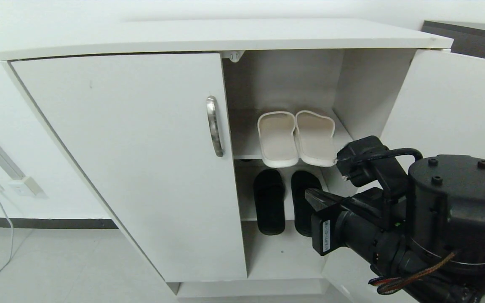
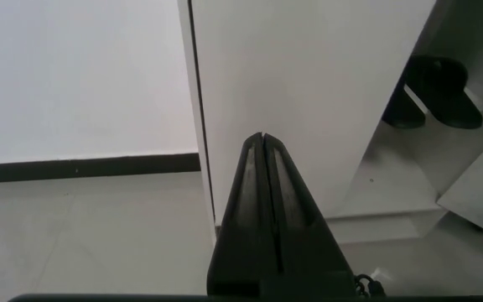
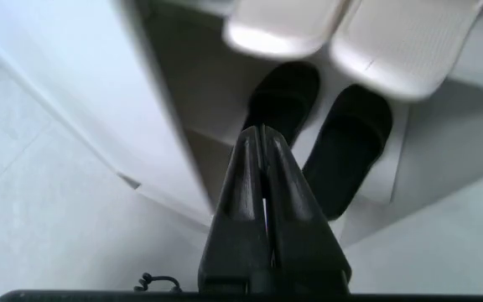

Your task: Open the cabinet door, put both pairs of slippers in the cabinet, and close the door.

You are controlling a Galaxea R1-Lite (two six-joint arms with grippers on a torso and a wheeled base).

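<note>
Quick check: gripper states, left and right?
Left gripper: closed, holding nothing.
Right gripper: closed, holding nothing.

You have one cabinet point(image 1: 225, 35) before you. It has two doors, a left door point(image 1: 120, 160) and a right door point(image 1: 449, 105). One handle point(image 1: 214, 126) that you can see. Two shelves point(image 1: 244, 145). Two white slippers point(image 1: 277, 139), two black slippers point(image 1: 269, 201): four in all, two pairs. Two grippers, the left gripper point(image 2: 262, 138) and the right gripper point(image 3: 263, 130).

Both pressed closed and empty, left pincer point(image 2: 262, 139) and right pincer point(image 3: 263, 132); right arm point(image 1: 436, 219) stretched forward, low.
</note>
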